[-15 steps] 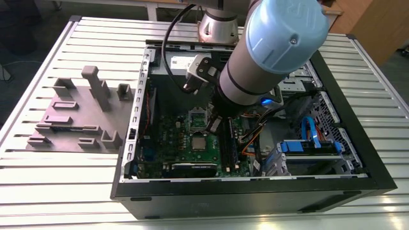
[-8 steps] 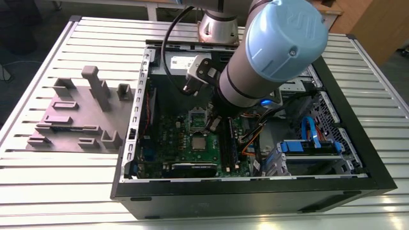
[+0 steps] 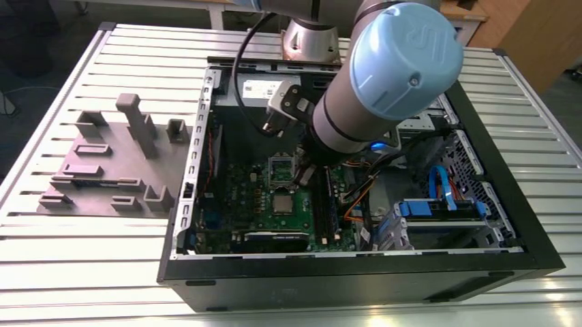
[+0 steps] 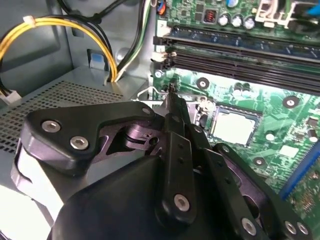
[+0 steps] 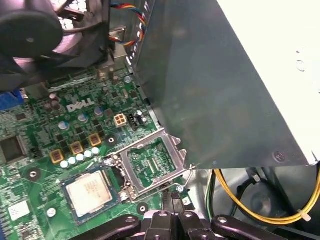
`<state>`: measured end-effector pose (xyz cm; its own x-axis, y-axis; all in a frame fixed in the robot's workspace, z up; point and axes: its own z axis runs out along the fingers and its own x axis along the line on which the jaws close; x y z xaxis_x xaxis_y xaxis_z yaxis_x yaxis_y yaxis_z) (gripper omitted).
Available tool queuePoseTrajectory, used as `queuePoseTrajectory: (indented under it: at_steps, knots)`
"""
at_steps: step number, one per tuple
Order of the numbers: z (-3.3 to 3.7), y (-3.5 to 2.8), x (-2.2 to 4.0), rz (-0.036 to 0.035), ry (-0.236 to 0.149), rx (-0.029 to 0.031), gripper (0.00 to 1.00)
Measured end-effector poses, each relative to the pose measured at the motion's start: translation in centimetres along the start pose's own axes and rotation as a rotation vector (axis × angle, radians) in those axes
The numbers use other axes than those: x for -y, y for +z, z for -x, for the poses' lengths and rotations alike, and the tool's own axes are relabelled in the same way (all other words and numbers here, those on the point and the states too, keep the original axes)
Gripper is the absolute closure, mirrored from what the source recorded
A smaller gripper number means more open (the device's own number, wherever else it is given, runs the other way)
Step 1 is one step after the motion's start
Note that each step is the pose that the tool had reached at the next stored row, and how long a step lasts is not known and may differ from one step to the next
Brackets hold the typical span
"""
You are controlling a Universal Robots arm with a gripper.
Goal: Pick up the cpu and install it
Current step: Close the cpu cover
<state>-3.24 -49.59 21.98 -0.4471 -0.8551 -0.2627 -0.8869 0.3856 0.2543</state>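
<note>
- The gripper (image 4: 171, 100) has its jaws pressed together with nothing between them, its tip just beside the raised socket frame (image 5: 175, 147).
- The cpu (image 5: 89, 192) lies flat in the motherboard (image 5: 45, 165), next to that frame.

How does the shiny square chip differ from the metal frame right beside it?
The cpu is a solid silvery plate; the metal frame is hollow, the green board showing through. The cpu lies flat; the frame sits beside it, not closed over it. Both are square, metallic.
</note>
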Motion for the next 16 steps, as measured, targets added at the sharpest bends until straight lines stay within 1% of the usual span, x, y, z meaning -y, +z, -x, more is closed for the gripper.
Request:
queuePoseTrajectory:
  at_steps: [2, 8, 16]
  knots:
    - [0.21, 0.18, 0.07, 0.0011, 0.0, 0.0024, 0.89]
    - [1.05, 0.78, 0.13, 0.0028, -0.001, 0.005, 0.89]
    - [1.51, 1.51, 0.21, 0.0086, -0.004, 0.0158, 0.89]
